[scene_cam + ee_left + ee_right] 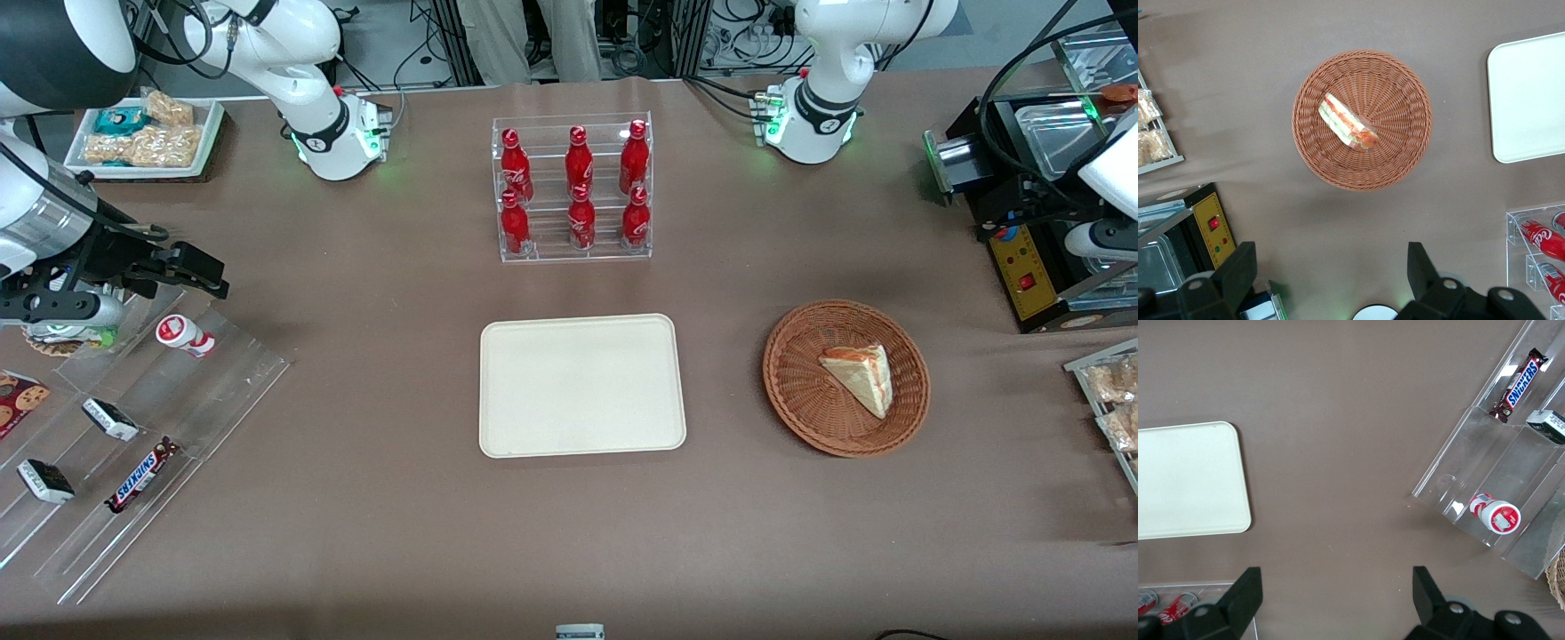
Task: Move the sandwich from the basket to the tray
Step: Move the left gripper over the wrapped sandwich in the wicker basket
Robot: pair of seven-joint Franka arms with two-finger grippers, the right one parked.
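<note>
Triangular sandwich (1347, 123) lies in round woven basket (1405, 143); tool (1331, 277) spread wide above, gripping nothing

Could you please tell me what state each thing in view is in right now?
sandwich: lying in the basket, not gripped.
basket: upright on the table, holding the sandwich.
tray: flat on the table, nothing on it.
gripper: open, above the table beside the basket.
cola bottles: standing in the clear rack.
</note>
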